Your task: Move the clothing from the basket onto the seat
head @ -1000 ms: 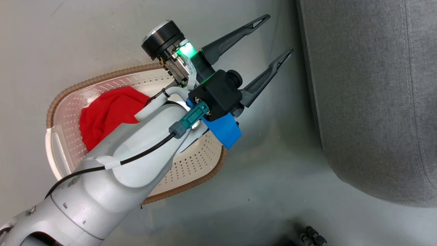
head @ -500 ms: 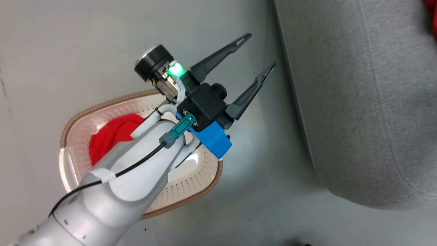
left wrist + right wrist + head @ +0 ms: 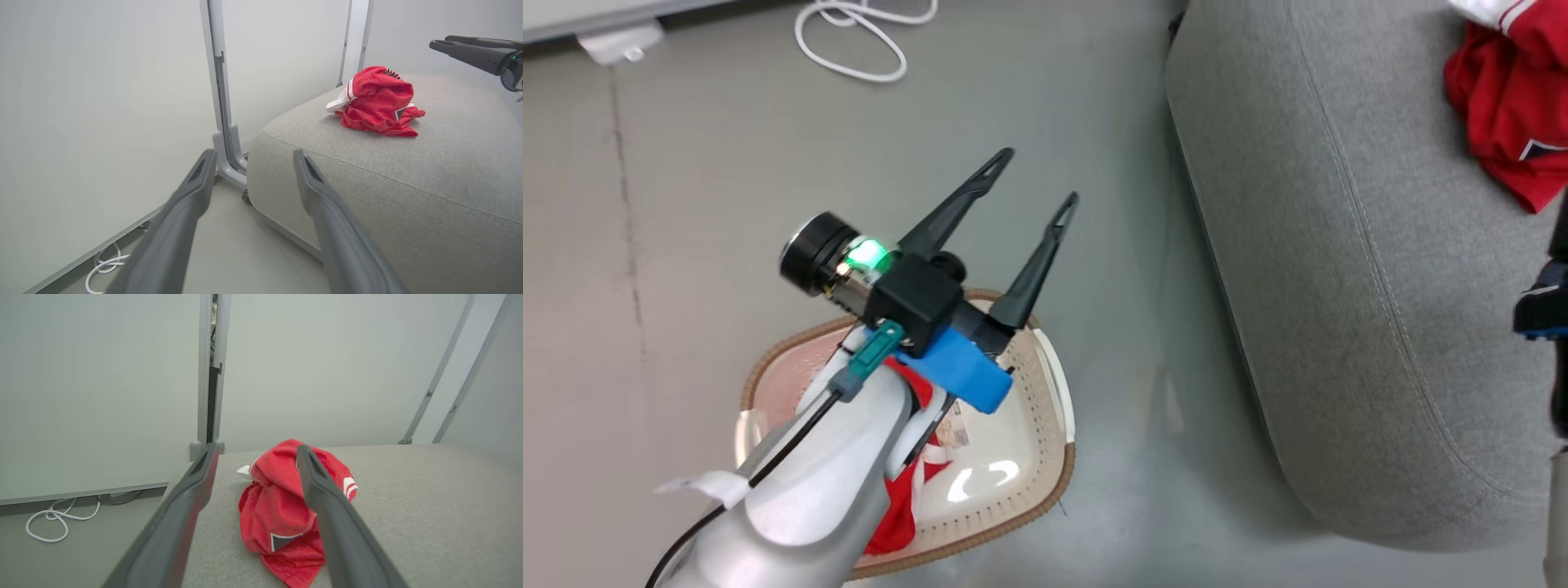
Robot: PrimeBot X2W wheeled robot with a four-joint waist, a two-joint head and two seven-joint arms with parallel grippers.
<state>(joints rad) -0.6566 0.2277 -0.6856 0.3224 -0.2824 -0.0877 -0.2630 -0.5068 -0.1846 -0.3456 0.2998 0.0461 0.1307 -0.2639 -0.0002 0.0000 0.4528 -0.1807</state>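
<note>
One piece of the red clothing [image 3: 894, 514] lies in the cream basket [image 3: 1058, 392] on the floor, mostly hidden under my left forearm. My left gripper [image 3: 1038, 173] hangs open and empty above the basket's far rim; in its wrist view the left gripper [image 3: 253, 157] points at the corner of the grey seat [image 3: 408, 183]. Another red garment [image 3: 1511, 122] with white trim lies crumpled on the seat [image 3: 1339, 286]. My right gripper [image 3: 256, 451] stands open just above and in front of this garment [image 3: 278, 506], holding nothing. Its fingers [image 3: 470, 51] show on the near side of the garment [image 3: 378, 102].
A white cable [image 3: 858, 41] lies coiled on the floor by the wall. A grey metal post [image 3: 220, 102] stands at the seat's corner. Bare grey floor separates basket and seat. A dark and blue part of my right arm [image 3: 1539, 314] is at the right edge.
The head camera has swung, bringing the far floor, the cable and the red garment on the seat into view. The left gripper stays open and empty.
</note>
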